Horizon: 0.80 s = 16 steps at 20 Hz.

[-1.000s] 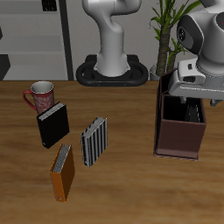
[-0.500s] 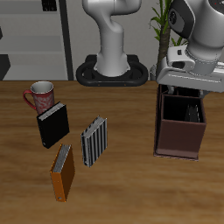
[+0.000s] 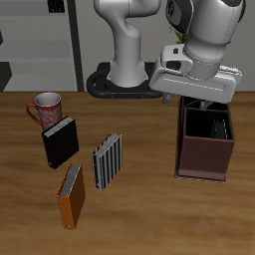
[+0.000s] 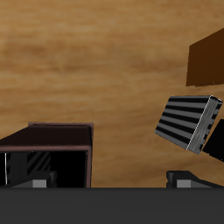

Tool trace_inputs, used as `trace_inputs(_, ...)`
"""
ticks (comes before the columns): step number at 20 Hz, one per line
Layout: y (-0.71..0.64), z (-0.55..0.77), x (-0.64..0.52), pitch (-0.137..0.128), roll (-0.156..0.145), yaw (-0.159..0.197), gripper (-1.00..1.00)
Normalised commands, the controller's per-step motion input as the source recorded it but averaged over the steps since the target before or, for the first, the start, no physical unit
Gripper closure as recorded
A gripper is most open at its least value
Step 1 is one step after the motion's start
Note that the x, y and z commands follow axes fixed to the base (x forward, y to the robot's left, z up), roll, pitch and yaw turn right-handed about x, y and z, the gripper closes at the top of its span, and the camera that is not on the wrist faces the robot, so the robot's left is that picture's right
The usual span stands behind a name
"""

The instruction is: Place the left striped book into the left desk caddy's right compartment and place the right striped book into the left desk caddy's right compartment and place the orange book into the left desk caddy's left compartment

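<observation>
The left desk caddy [image 3: 206,149] is a dark brown box standing upright; it also shows in the wrist view [image 4: 52,140]. A dark striped cover, the left striped book [image 4: 33,164], shows inside one of its bays. The right striped book [image 3: 108,159], dark with fine light stripes, lies on the table; the wrist view shows it too [image 4: 185,122]. The orange book [image 3: 71,195] lies nearer the table's front edge, and a corner of it shows in the wrist view [image 4: 206,56]. My gripper [image 3: 204,104] hangs above the caddy's back edge, open and empty [image 4: 112,180].
A black book [image 3: 60,142] lies beside the dark striped book, with a red-and-white mug [image 3: 45,108] behind it. A potted plant [image 3: 191,30] stands behind the caddy. The robot's base [image 3: 126,80] is at the table's back.
My gripper has risen out of the caddy and moved sideways toward the table's middle. The books on the table have not moved.
</observation>
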Motion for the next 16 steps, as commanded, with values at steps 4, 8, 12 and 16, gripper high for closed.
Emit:
trace_inputs(4, -0.47, 0.0, 0.13, 0.019, 0.016, -0.046, -1.0)
trace_inputs(8, -0.71, -0.02, 0.19, 0.041, 0.093, 0.042, -1.0)
trace_inputs(12, -0.81, 0.01, 0.14, -0.045, 0.002, -0.01, -1.0)
trace_inputs(16, -0.46, -0.13, -0.06, -0.039, 0.059, 0.077, -1.0)
